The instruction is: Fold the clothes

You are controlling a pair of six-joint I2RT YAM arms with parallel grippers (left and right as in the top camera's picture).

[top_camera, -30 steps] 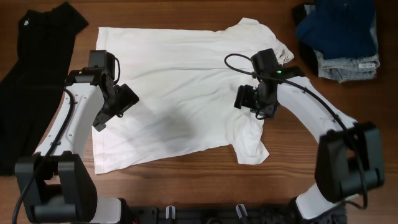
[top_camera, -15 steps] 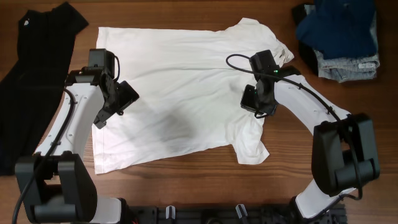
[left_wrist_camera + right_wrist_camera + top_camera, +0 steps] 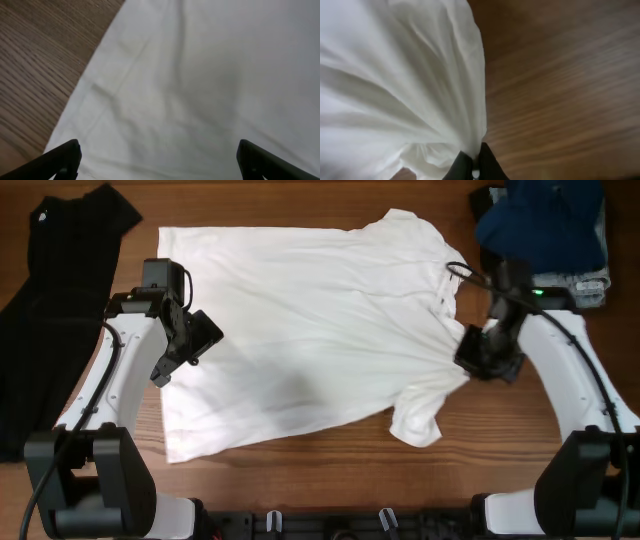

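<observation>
Pinching a small bunch of the white T-shirt point(image 3: 310, 320) near its sleeve, the right gripper point(image 3: 487, 352) was clamped tight, fabric fanning out from it in taut creases. The shirt lay spread across the wooden table point(image 3: 300, 480). The left gripper point(image 3: 188, 345) hung wide open over the opposite edge, holding nothing. My worry: with nothing pinning that side, a pull would probably drag the whole shirt sideways, or that thin pinch might just slip.

shirt point(image 3: 300, 330) between garment point(image 3: 50, 300) and pile point(image 3: 550, 240)
</observation>
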